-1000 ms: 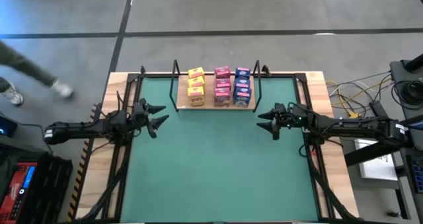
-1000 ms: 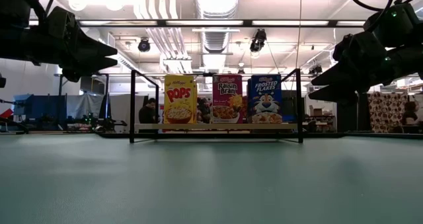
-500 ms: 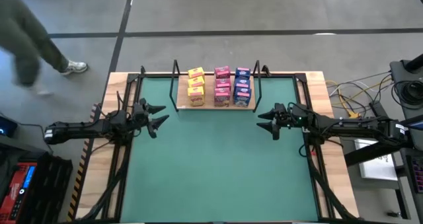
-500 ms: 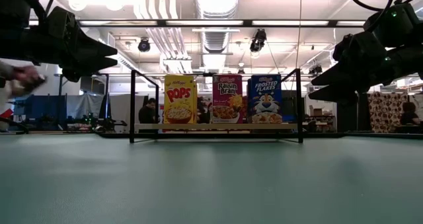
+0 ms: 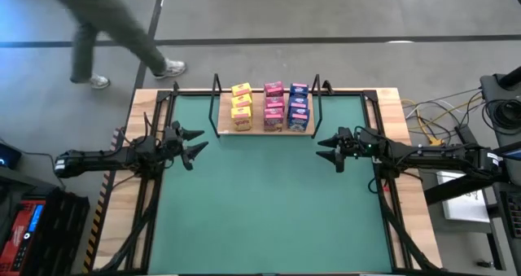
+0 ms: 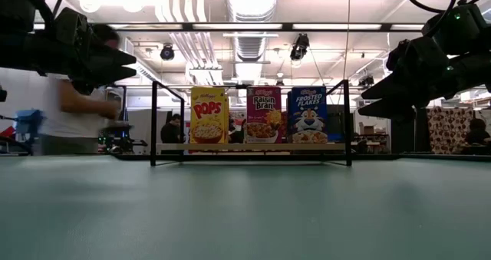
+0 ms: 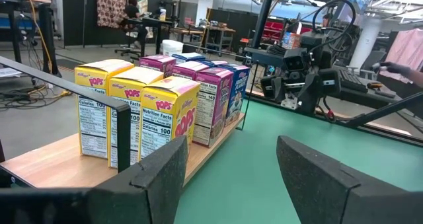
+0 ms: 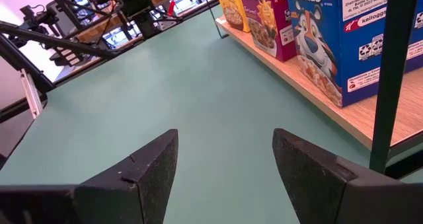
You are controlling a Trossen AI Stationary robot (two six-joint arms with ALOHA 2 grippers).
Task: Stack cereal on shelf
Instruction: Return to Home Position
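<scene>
Nine small cereal boxes stand upright in three rows on the wooden shelf (image 5: 259, 130) at the table's far middle: yellow (image 5: 241, 105), pink (image 5: 273, 106) and blue (image 5: 299, 107). The low view shows the front yellow (image 6: 209, 115), pink (image 6: 264, 115) and blue (image 6: 307, 115) boxes. My left gripper (image 5: 198, 142) is open and empty, left of the shelf, above the table. My right gripper (image 5: 324, 148) is open and empty, right of the shelf. The boxes also show in the left wrist view (image 7: 158, 112) and the right wrist view (image 8: 330, 32).
Black wire uprights (image 6: 153, 122) stand at the shelf's ends. The green tabletop (image 5: 269, 211) lies open in front of the shelf. A person (image 5: 114, 32) walks past beyond the table's far left corner. Cables (image 5: 440, 117) lie off the table's right side.
Both arms have kept still. A person has walked along the floor beyond the table's far left, from the left toward the table's far left corner.
</scene>
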